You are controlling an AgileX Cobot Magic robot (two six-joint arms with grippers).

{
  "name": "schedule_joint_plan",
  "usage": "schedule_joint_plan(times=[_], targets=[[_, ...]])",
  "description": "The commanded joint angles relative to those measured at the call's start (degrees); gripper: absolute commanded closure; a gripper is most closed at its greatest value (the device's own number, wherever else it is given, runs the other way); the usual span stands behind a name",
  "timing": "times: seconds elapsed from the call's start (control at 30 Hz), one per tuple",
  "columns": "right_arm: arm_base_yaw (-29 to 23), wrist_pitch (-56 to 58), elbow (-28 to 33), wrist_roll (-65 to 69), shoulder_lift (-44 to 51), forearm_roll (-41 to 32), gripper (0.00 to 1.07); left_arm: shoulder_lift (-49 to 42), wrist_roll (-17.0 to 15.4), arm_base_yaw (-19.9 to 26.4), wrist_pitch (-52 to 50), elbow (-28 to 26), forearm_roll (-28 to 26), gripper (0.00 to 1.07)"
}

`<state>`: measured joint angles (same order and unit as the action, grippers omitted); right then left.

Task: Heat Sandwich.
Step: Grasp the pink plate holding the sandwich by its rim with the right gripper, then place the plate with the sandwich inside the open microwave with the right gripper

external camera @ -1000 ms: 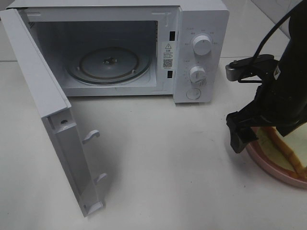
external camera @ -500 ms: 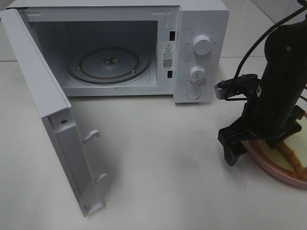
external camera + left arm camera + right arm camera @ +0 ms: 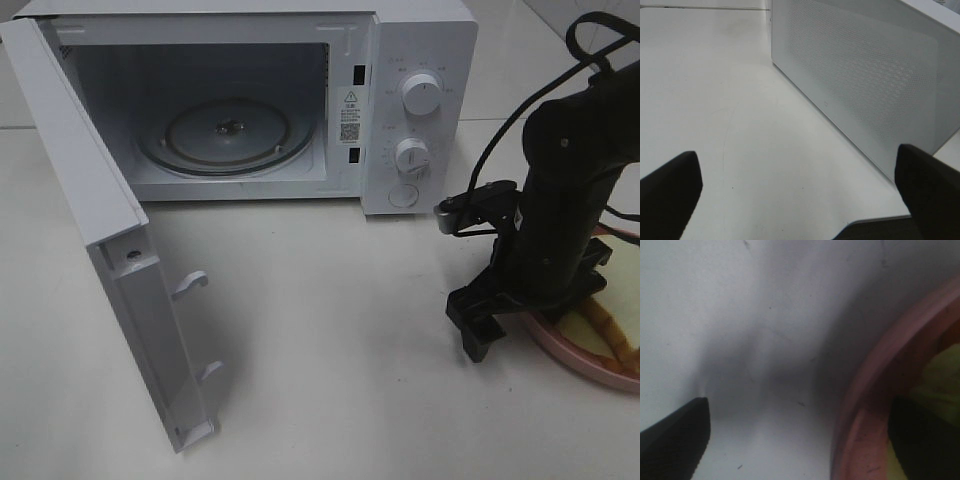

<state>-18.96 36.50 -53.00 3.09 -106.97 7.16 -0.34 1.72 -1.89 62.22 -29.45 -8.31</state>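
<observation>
Sandwich point(image 3: 606, 322) mostly hidden behind right gripper point(image 3: 520, 318), jaws spread straddling plate point(image 3: 560, 350) rim; left gripper point(image 3: 800, 200) spread; one microwave point(image 3: 400, 100).

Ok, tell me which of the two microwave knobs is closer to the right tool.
The lower knob. It sits beneath the larger upper knob on the microwave's control panel, so it is nearer the right tool, which is down at the pink plate.

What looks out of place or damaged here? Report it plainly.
Nothing stands out. The microwave stands with its door swung wide open and its turntable bare. The sandwich lies on the pink plate, with the right gripper open over the plate's rim. No spills or damage show.
</observation>
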Motion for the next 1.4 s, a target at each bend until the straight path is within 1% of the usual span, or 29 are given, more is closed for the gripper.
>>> schedule_joint_plan(times=[0.03,0.2,0.23,0.27,0.33,0.37,0.4,0.47,0.5,0.53,0.57,0.63,0.67,0.7,0.73,1.0,1.27,1.3,1.4], targets=[[0.2,-0.6,0.0,-0.7,-1.0,0.5,0.18,-0.9,0.1,0.3,-0.8,0.0,-0.3,0.09],[0.2,-0.6,0.0,-0.7,-1.2,1.8,0.21,-0.9,0.1,0.3,-0.8,0.0,-0.3,0.09],[0.2,-0.3,0.0,-0.6,-1.2,1.9,0.23,-0.9,0.1,0.3,-0.8,0.0,-0.3,0.09],[0.2,-0.2,0.0,-0.5,-1.2,1.9,0.29,-0.9,0.1,0.3,-0.8,0.0,-0.3,0.09],[0.2,-0.2,0.0,0.1,-1.2,1.9,0.36,-0.9,0.1,0.3,-0.8,0.0,-0.3,0.09],[0.2,-0.2,0.0,0.1,-1.2,1.9,0.36,-0.9,0.1,0.3,-0.8,0.0,-0.3,0.09],[0.2,-0.1,0.0,0.7,-1.2,2.6,0.45,-0.9,0.1,0.3,-0.8,0.0,-0.3,0.09],[0.2,0.3,0.0,2.9,-1.2,3.8,0.56,-0.9,0.1,0.3,-0.8,0.0,-0.3,0.09],[0.2,0.3,0.0,2.9,-1.2,3.8,0.56,-0.9,0.1,0.3,-0.8,0.0,-0.3,0.09],[0.2,0.3,0.0,4.0,-1.2,4.7,0.62,-0.9,0.1,0.3,-0.8,0.0,-0.3,0.09],[0.2,0.3,0.0,6.0,-1.2,7.0,0.74,-0.9,0.1,0.3,-0.8,0.0,-0.3,0.09],[0.2,0.3,0.0,7.5,-1.2,9.9,0.88,-0.9,0.1,0.3,-0.8,0.0,-0.3,0.09],[0.2,0.3,0.0,7.5,-1.2,9.9,0.88,-0.9,0.1,0.3,-0.8,0.0,-0.3,0.09],[0.1,0.4,0.0,8.0,-1.2,11.6,1.02,-0.9,0.1,0.3,-0.8,0.0,-0.3,0.09],[0.1,0.5,0.0,8.0,-1.2,11.7,1.07,-0.9,0.1,0.3,-0.8,0.0,-0.3,0.09],[-0.1,1.0,0.0,8.9,-0.9,11.8,1.07,-0.9,0.1,0.3,-0.8,0.0,-0.3,0.09],[-0.1,5.3,0.0,12.3,0.5,15.3,1.07,-0.9,0.1,0.3,-0.8,0.0,-0.3,0.09],[-0.8,6.8,0.0,14.0,0.9,17.0,1.07,-0.9,0.1,0.3,-0.8,0.0,-0.3,0.09],[-1.1,7.7,0.0,15.1,1.4,18.2,1.07,-0.9,0.1,0.3,-0.8,0.0,-0.3,0.09]])
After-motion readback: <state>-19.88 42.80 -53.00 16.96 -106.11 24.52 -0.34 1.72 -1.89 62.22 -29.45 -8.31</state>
